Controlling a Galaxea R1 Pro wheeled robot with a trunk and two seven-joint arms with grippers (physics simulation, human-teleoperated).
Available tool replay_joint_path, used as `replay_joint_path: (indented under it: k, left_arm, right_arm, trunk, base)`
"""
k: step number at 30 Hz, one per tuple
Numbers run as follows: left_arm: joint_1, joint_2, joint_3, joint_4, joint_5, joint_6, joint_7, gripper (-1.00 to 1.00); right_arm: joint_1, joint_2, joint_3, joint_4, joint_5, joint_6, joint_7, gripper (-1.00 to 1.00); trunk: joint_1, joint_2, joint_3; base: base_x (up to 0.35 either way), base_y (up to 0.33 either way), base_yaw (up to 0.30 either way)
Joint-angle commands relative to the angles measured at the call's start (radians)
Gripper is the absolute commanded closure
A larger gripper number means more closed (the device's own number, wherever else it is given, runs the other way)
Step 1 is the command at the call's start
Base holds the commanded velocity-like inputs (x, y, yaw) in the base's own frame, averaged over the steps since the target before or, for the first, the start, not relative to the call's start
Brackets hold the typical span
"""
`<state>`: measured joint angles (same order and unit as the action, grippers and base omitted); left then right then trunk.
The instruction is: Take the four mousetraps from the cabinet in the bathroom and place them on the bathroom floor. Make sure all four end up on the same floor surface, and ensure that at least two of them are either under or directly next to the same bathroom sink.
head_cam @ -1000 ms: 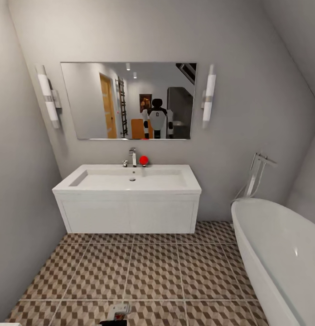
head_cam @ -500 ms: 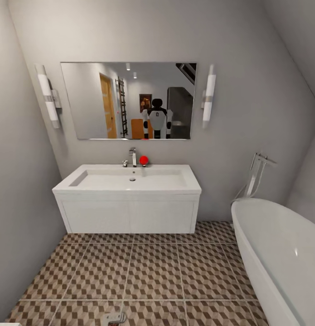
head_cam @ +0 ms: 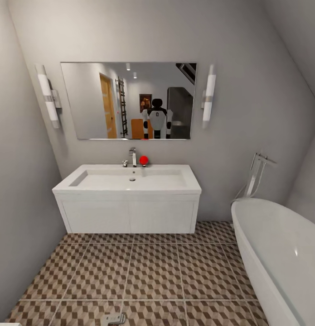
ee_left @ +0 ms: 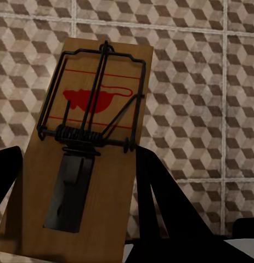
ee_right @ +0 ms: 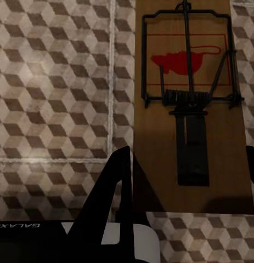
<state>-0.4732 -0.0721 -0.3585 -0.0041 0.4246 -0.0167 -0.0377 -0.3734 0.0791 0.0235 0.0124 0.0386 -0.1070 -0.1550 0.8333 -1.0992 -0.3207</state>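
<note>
Left gripper [head_cam: 114, 319] lower than before, in front of sink [head_cam: 130, 181]. Each gripper's fingers [ee_left: 159, 203] grasp one mousetrap [ee_left: 83, 159] (second mousetrap [ee_right: 192, 109]) above bathroom floor [head_cam: 152, 271].

Two flat brown wooden mousetraps with black wire: one [ee_left: 83, 148] between the left pincer's [ee_left: 77, 181] dark fingers, one [ee_right: 192, 109] between the right pincer's [ee_right: 187, 181]. One white rectangular sink [head_cam: 130, 181], one white oval bathtub [head_cam: 275, 253], two tubular wall lamps.
</note>
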Motion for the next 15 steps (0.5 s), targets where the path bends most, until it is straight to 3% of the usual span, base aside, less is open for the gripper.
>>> replay_joint_path:
  k: [1,15]
  left_arm:
    - [-0.001,0.0,-0.008,0.001,0.006,-0.002,-0.001,1.0]
    - [-0.001,-0.002,-0.009,0.0,0.002,-0.002,-0.001,1.0]
  right_arm:
    - [-0.001,0.0,0.002,0.001,0.003,-0.002,-0.004,1.0]
    - [-0.001,-0.001,0.001,0.001,0.003,-0.005,-0.005,1.0]
  trunk:
    - [0.0,-0.001,-0.001]
    - [0.0,-0.001,-0.001]
  base:
    - [0.0,0.0,0.0]
    - [0.0,0.0,0.0]
